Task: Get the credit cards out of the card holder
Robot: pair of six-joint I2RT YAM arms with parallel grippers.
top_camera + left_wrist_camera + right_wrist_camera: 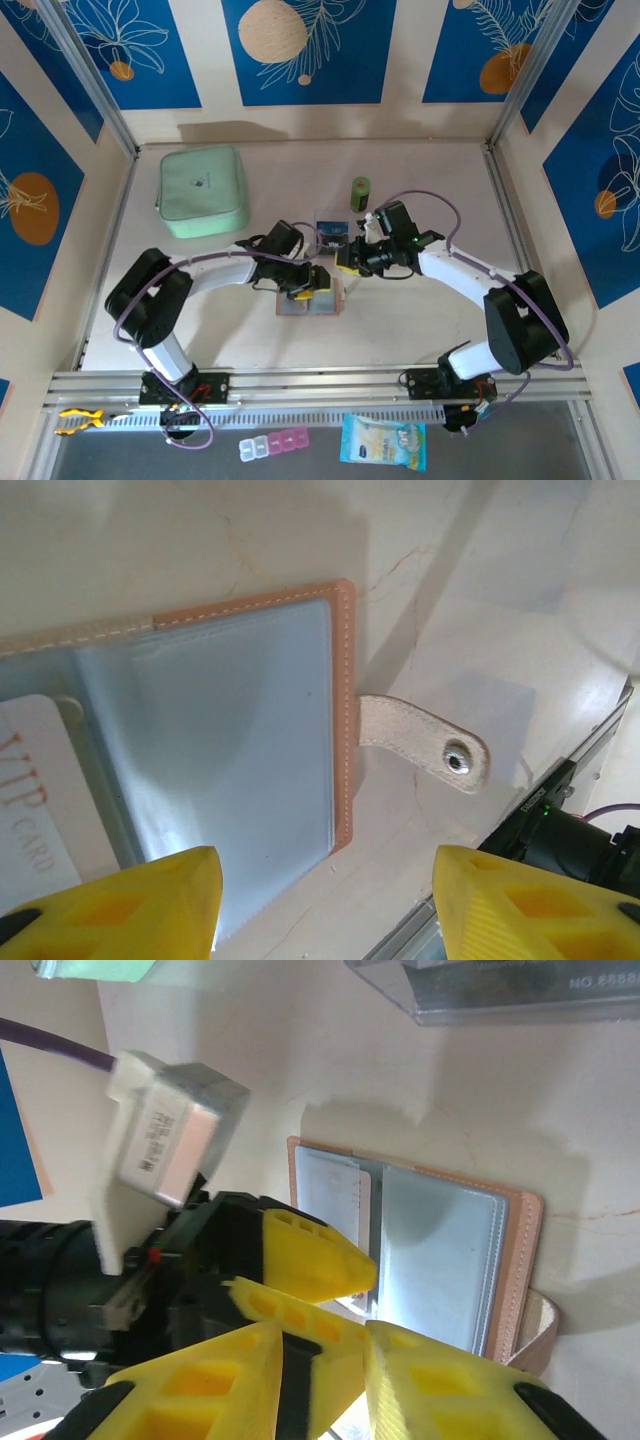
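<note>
Lying spread open and flat on the worktop (420,320) between the two arms, the card holder (230,710) shows its grey-blue see-through pockets, tan stitched border and a snap tab (425,742) sticking out to one side. A pale card (30,800) with "VIP" lettering sits in the pocket next to the empty one.

I judge the card thin, stiff, light and slick, snug in a pocket that will cling to it. The best hold is probably the short exposed edge at the pocket mouth, pinched flat and drawn straight along the sleeve. The holder itself looks soft and light, so it may slide or lift with the card unless pinned by its border.

The left pincer (325,900) hovers over the holder, released, its yellow fingers wide apart with nothing between them. The right pincer (322,1360) is close beside it; I cannot tell whether it grips anything. A clear box (500,990) lies just beyond, and a mint-green case (203,190) well apart.
</note>
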